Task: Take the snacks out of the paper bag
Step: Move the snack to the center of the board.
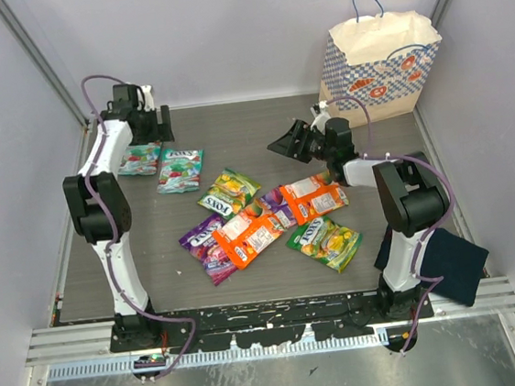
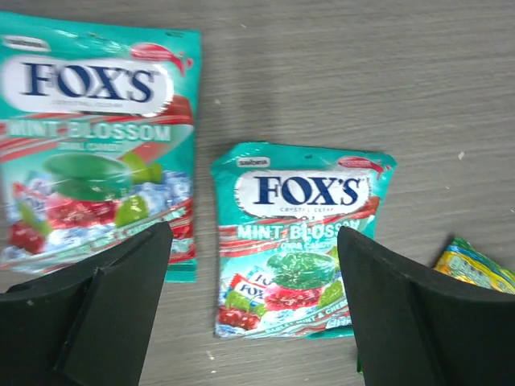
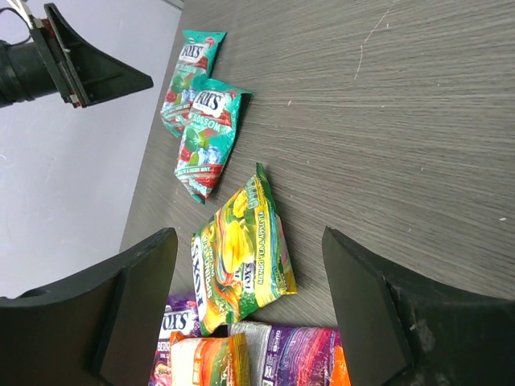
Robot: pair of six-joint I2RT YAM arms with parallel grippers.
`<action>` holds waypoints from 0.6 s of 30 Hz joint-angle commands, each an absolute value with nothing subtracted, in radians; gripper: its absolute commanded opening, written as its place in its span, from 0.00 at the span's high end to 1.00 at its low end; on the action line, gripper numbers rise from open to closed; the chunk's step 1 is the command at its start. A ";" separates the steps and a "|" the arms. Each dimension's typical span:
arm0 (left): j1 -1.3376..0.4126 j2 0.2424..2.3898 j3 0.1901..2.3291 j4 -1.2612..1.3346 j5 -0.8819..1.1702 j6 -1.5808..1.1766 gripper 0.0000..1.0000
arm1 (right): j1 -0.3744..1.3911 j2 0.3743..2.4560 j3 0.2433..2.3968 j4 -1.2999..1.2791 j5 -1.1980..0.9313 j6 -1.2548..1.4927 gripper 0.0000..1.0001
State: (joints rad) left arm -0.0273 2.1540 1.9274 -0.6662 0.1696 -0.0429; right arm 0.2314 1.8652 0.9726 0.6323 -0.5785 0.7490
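Note:
The paper bag [image 1: 377, 62] stands upright at the back right, beige with a checkered band and blue cord handle. Several snack packets lie flat on the table: two teal ones [image 1: 180, 171] [image 2: 299, 237] at the back left, a green-yellow one [image 1: 229, 190] [image 3: 239, 252], and orange [image 1: 248, 237], purple [image 1: 206, 242] and another green-yellow [image 1: 325, 240] in the middle. My left gripper [image 1: 144, 120] [image 2: 253, 310] is open and empty above the teal packets. My right gripper [image 1: 296, 141] [image 3: 249, 310] is open and empty, left of the bag, above the middle packets.
A dark navy folded cloth [image 1: 445, 264] lies at the front right by the right arm's base. Grey walls close the table on the left, back and right. A metal rail [image 1: 271, 321] runs along the near edge.

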 commanded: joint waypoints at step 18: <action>-0.316 2.044 1.547 -0.480 -0.324 -0.093 0.02 | 0.236 1.833 0.959 0.729 -0.617 0.764 0.22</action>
